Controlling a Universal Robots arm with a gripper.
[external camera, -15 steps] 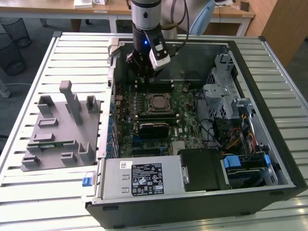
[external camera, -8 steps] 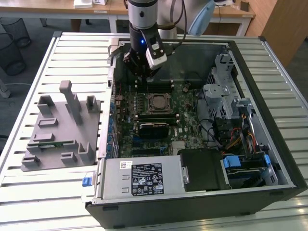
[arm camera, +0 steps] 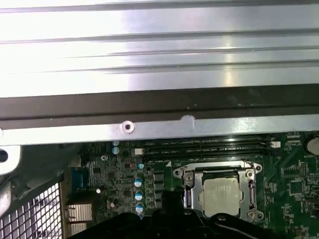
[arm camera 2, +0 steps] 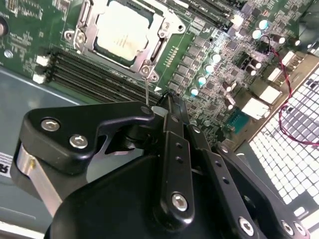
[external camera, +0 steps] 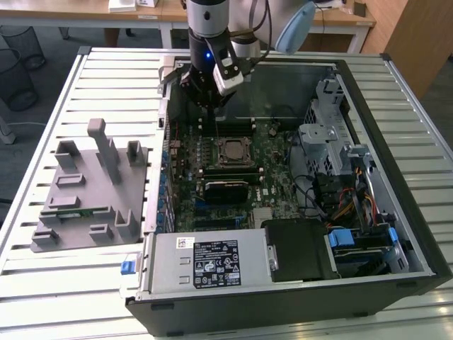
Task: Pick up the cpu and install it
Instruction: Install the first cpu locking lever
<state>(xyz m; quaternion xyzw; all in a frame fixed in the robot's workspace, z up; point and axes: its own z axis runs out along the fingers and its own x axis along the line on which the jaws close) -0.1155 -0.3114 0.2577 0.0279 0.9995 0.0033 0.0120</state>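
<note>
The cpu (external camera: 232, 151) lies flat inside the metal socket frame (arm camera 2: 149, 47) at the middle of the motherboard (external camera: 272, 159), apart from the hand. Nearest in the exterior view, the slatted worktop (external camera: 56, 297) carries the open computer case (external camera: 417, 234), whose grey box (external camera: 205, 262) bears a label with print too small to read. Both wrist views show the cpu's silver top close up – a detail the exterior view only hints at. Farther back, the hand (external camera: 210, 99) hovers above the board, fingers (arm camera 2: 169, 114) pressed together, at the raised end of the socket's thin metal lever.
</note>
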